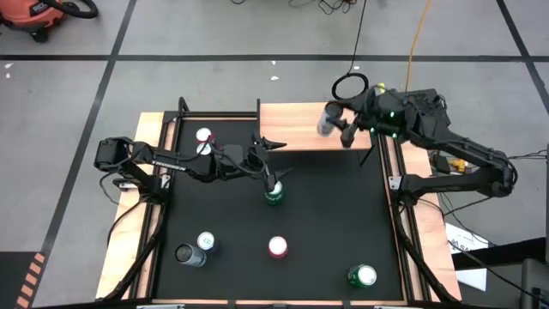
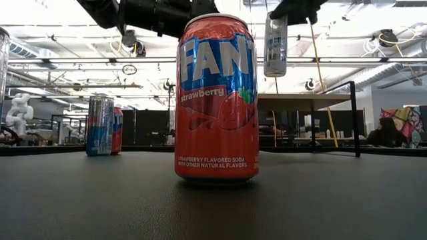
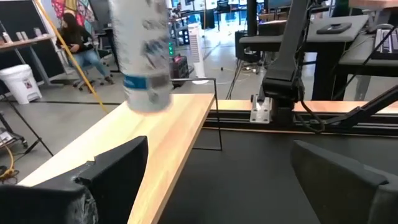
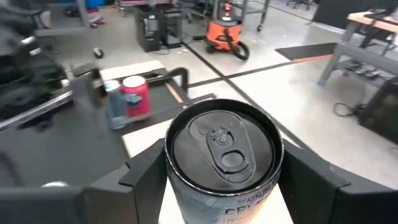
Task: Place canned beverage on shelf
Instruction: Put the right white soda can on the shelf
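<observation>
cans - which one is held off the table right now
The pale slim can, clamped in the right pincer above the shelf. The strawberry soda can and the green can stand on the black table.

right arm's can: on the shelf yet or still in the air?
In the air. The right gripper holds the silver can upright; the low view shows its base above the shelf.

On the red can (image 2: 216,99), "FANT", "strawberry" and "STRAWBERRY FLAVORED SODA WITH OTHER NATURAL FLAVORS" were printed. On the silver can (image 4: 222,163), only "SPARKLING" could be read; other lettering was cut off.
</observation>
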Action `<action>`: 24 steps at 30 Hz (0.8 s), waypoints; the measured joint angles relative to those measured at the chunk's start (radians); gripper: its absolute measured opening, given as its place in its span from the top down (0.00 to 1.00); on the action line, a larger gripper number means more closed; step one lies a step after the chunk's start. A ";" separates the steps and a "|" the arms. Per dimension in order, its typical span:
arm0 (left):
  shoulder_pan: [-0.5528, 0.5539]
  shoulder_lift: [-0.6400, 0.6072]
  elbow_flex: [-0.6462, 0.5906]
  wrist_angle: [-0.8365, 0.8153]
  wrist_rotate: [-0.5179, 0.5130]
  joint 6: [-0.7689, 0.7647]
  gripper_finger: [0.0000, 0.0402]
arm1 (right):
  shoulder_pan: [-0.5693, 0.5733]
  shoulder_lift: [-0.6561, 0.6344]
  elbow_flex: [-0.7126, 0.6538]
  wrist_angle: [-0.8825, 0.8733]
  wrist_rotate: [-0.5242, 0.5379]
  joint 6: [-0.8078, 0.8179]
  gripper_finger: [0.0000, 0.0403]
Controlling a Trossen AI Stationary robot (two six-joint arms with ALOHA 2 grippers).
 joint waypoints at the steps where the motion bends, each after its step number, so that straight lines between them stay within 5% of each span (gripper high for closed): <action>1: 0.001 0.000 0.000 -0.002 0.000 0.000 0.03 | -0.031 0.002 0.012 -0.013 -0.014 -0.016 0.40; 14: 0.000 0.000 0.000 -0.062 0.001 0.000 0.03 | -0.519 0.056 0.014 -0.098 -0.438 -0.155 0.40; 24: 0.001 0.000 0.000 -0.062 0.001 0.004 0.03 | -0.734 0.145 0.014 -0.099 -0.619 -0.238 0.40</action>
